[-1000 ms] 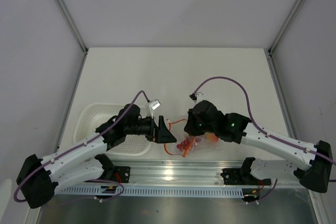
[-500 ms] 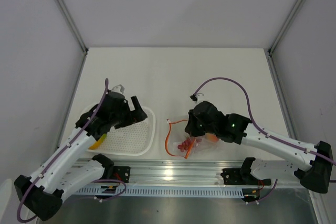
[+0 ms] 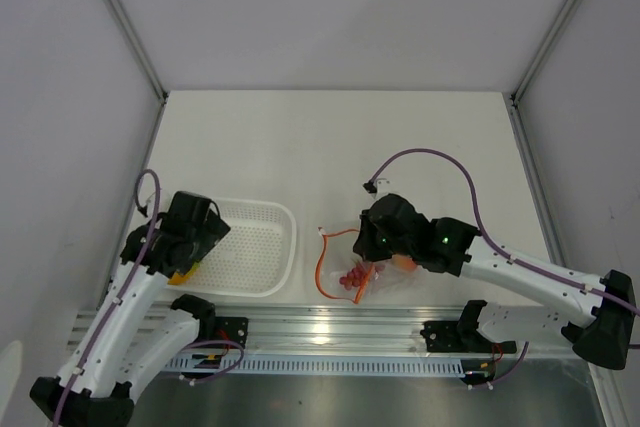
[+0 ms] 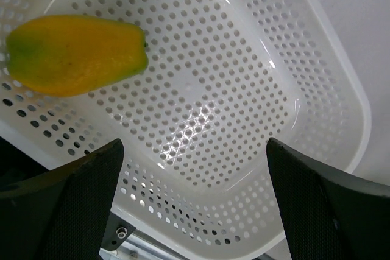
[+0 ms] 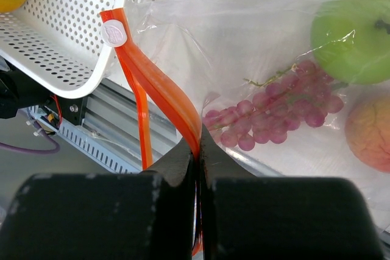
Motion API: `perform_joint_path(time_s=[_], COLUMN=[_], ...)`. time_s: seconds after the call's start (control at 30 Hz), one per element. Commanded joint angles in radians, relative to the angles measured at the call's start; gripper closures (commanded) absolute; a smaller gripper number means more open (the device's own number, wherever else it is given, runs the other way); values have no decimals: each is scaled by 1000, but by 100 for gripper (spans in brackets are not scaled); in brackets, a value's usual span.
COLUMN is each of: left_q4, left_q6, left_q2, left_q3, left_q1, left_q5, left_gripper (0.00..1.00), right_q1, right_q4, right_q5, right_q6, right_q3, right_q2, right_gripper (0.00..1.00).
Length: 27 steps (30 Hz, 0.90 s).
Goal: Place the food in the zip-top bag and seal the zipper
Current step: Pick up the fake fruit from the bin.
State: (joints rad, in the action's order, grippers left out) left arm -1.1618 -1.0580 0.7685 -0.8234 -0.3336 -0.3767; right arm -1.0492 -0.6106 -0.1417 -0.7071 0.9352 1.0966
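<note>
The clear zip-top bag (image 3: 385, 275) (image 5: 244, 47) lies right of centre, with a green apple (image 5: 353, 41), red grapes (image 5: 274, 114) and a peach (image 5: 368, 135) inside it. Its orange-red zipper (image 3: 320, 267) (image 5: 155, 80) stands open in a loop. My right gripper (image 3: 366, 253) (image 5: 198, 147) is shut on one side of that strip. A yellow-orange mango (image 4: 76, 53) (image 3: 184, 274) lies in the left end of the white basket (image 3: 265, 247). Over that end of the basket my left gripper (image 3: 200, 239) (image 4: 194, 150) hangs open and empty, just right of the mango.
The white perforated basket (image 4: 256, 95) (image 5: 73, 41) sits left of the bag, its right rim close to the zipper loop. A metal rail (image 3: 330, 332) runs along the near table edge. Grey walls enclose the table on three sides.
My left arm has swung from the bag's mouth back to the left, over the basket's left end by the mango. The right gripper has kept its hold on the zipper.
</note>
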Motion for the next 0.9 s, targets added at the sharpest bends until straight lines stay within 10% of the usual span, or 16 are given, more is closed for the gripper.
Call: perform_joint_path(time_s=[0.0, 0.87], left_q4=[-45, 54], left_q6=[-63, 35], left_q2=[-46, 150], left_q3=[-13, 50], left_q1=[50, 447], left_q5=[-93, 15], left_gripper=[0, 1], right_q1=[6, 8], right_q4=[6, 8], right_q5=[-10, -4], right_q6=[1, 0], right_q3=[-4, -10], right_q2=[-27, -21], right_gripper=[100, 100])
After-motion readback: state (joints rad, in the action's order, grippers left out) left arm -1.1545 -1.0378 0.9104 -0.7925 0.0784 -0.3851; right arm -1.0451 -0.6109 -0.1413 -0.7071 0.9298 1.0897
